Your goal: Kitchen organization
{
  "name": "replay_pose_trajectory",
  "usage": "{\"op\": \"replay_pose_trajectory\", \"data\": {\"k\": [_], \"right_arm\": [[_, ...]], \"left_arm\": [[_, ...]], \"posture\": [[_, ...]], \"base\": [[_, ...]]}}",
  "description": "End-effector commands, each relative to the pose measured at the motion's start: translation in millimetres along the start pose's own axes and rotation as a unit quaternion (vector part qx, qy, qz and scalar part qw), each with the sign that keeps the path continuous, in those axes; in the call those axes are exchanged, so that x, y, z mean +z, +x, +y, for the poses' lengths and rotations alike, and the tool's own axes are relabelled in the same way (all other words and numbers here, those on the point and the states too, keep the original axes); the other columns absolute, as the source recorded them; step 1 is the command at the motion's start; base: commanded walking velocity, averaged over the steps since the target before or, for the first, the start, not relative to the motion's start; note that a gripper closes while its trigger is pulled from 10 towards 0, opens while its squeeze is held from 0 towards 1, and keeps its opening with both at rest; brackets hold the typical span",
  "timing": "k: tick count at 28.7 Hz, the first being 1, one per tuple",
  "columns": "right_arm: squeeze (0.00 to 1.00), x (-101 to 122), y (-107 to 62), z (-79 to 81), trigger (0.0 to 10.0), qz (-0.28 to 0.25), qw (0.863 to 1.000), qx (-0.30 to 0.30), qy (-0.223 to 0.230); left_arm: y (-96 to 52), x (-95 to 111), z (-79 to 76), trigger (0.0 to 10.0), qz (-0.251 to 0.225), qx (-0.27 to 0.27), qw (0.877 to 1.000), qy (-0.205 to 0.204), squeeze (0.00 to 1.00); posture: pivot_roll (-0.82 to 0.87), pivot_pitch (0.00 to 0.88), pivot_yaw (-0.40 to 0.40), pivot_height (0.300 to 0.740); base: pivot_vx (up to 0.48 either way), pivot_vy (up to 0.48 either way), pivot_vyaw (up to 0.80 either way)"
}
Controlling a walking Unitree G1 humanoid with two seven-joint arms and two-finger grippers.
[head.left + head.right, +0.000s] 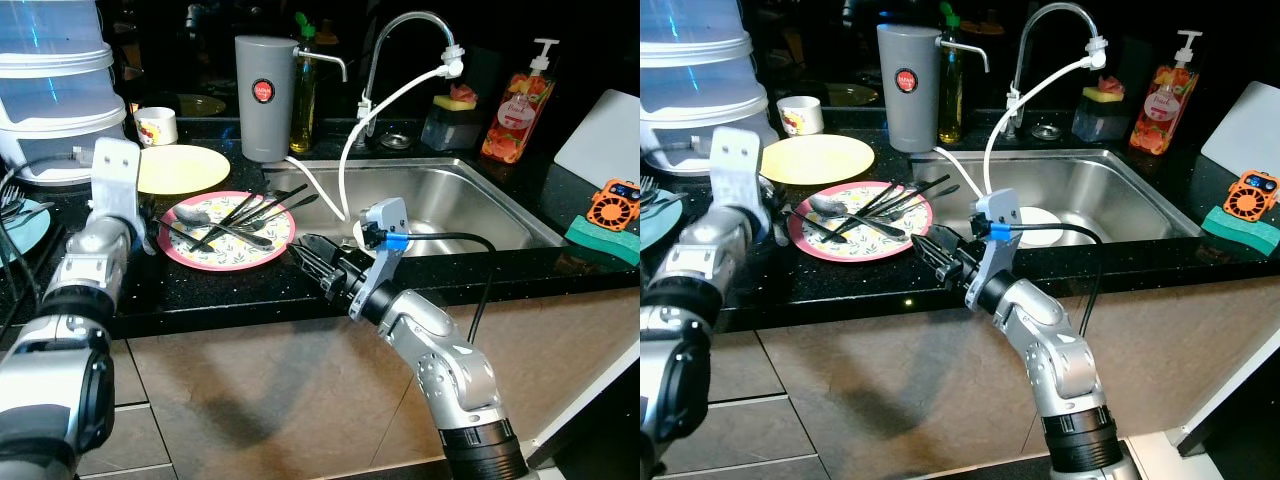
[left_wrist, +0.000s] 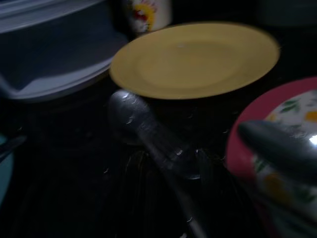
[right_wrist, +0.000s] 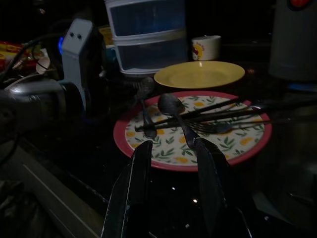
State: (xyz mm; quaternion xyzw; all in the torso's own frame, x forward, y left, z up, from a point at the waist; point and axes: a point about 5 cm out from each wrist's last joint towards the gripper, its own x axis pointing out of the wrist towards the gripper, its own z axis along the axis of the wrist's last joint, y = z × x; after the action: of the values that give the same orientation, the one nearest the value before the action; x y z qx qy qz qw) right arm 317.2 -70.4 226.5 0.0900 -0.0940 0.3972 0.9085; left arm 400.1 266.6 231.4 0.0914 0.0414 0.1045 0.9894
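Observation:
A pink flowered plate (image 1: 192, 262) lies on the black counter left of the sink, with a spoon, a fork and dark chopsticks (image 1: 250, 212) piled across it. My left gripper (image 2: 168, 171) hovers at the plate's left rim, shut on a silver spoon (image 2: 130, 113) whose bowl points toward the yellow plate (image 1: 180, 168). My right gripper (image 3: 171, 156) is open over the counter's front edge, just right of the pink plate, its fingers aimed at the cutlery with nothing between them.
Behind the plates stand a mug (image 1: 157, 125), stacked plastic containers (image 1: 55, 90) and a grey canister (image 1: 264, 95). The steel sink (image 1: 470, 200) with faucet and hose holds a white plate (image 1: 1040, 225). A soap bottle (image 1: 517, 105) and green sponge (image 1: 605, 240) are at right.

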Motion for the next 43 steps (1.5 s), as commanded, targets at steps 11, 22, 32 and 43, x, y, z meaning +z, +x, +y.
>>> {"op": "replay_pose_trajectory", "data": {"k": [11,22,32,43], "right_arm": [[0.00,4,1.4,4.5,10.0,-0.004,1.000,0.016,0.006],[0.00,8,2.2,3.4,10.0,-0.010,1.000,0.019,0.012],[0.00,9,1.1,2.9,10.0,-0.012,1.000,0.018,0.014],[0.00,8,-0.9,3.5,10.0,-0.013,1.000,0.021,0.019]], "left_arm": [[-5.6,-29,11.3,10.0,0.072,0.040,0.997,-0.009,0.00],[-1.8,-8,13.5,10.0,0.030,0.030,0.999,-0.010,0.00],[-0.2,5,12.8,10.0,0.012,0.040,0.999,0.028,0.00],[-9.9,6,45.8,10.0,-0.019,0.160,0.986,-0.034,0.05]], "posture": [[0.03,0.057,-0.052,0.740],[0.02,0.060,-0.052,0.740],[0.02,0.067,-0.046,0.740],[0.03,0.073,-0.048,0.740]], "base": [[0.000,0.000,0.00],[0.000,0.000,0.00],[0.000,0.000,0.00],[0.000,0.000,0.00]]}}
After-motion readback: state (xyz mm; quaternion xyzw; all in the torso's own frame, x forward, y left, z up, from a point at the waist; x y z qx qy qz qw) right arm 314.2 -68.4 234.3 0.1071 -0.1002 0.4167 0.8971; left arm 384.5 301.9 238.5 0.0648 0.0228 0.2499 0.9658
